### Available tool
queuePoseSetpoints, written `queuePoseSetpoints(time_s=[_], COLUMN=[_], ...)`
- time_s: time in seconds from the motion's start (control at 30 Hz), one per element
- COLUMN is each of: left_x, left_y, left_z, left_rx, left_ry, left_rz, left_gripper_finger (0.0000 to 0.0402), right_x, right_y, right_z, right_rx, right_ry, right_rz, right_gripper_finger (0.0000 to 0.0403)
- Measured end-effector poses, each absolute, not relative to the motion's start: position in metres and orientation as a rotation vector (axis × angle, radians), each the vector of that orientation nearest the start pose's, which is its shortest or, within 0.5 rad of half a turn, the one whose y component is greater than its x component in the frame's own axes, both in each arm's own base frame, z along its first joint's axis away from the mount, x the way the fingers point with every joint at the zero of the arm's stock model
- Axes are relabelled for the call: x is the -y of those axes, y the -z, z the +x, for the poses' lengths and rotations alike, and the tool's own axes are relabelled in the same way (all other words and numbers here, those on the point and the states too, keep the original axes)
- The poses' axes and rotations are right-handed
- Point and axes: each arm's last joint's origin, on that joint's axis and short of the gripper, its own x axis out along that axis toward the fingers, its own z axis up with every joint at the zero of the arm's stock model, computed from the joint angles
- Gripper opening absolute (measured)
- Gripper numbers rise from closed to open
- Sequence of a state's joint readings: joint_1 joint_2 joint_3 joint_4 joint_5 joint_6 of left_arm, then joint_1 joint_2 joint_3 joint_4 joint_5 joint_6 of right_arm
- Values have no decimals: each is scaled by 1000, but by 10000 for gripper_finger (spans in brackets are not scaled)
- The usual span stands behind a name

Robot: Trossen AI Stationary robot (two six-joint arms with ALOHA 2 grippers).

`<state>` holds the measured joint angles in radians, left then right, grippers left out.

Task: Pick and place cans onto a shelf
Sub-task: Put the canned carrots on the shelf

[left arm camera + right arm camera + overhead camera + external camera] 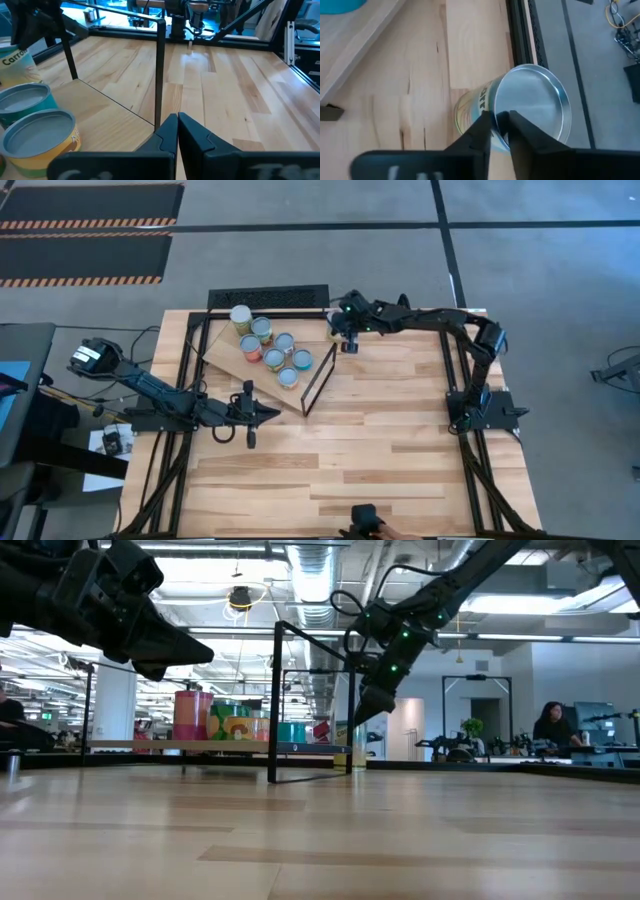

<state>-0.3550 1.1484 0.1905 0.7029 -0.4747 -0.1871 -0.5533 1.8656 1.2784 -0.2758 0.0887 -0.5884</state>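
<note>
On the butcher-block surface (370,430), seven cans (275,350) are seen stood on the tilted shelf (262,375), while the right gripper (349,345), jaws nearly together over another can (520,112), seems set for grasping, and the left gripper (250,438) is parked shut.

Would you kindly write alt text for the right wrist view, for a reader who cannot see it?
The right gripper sits over the rim of a silver-topped tin can with a yellowish label, its dark fingers nearly together, on the striped wooden tabletop near the table's black edge rail. The light plywood shelf board crosses one corner.
</note>
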Motion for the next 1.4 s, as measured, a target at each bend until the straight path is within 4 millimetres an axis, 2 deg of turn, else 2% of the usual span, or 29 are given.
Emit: queuePoseSetpoints(time_s=[0.17, 0.33, 0.5, 0.67, 0.93, 1.03, 1.17, 1.4], left_x=[54, 54, 55, 54, 60, 61, 61, 60], left_y=[-155, -155, -155, -155, -156, -156, -156, -156], left_z=[185, 185, 185, 185, 184, 184, 184, 183], left_rx=[-221, -220, -219, -219, -212, -212, -213, -217], left_ry=[-140, -140, -138, -138, -98, -97, -97, -107], left_rz=[-83, -84, -76, -77, -72, -69, -61, -57], left_gripper_finger=[0, 0, 0, 0, 0, 0, 0, 0], right_x=[208, 198, 169, 113, -5, -48, -90, -122], right_y=[-210, -234, -261, -281, -263, -264, -261, -251], right_z=[333, 319, 300, 287, 257, 255, 266, 317], right_rx=[-1034, -1079, -1136, -1130, -890, -786, -651, -637], right_ry=[317, 321, 295, 218, 76, 41, -36, -84], right_rz=[-314, -276, -210, -196, -175, -179, -200, -258], right_gripper_finger=[10, 11, 4, 3, 3, 3, 3, 3])
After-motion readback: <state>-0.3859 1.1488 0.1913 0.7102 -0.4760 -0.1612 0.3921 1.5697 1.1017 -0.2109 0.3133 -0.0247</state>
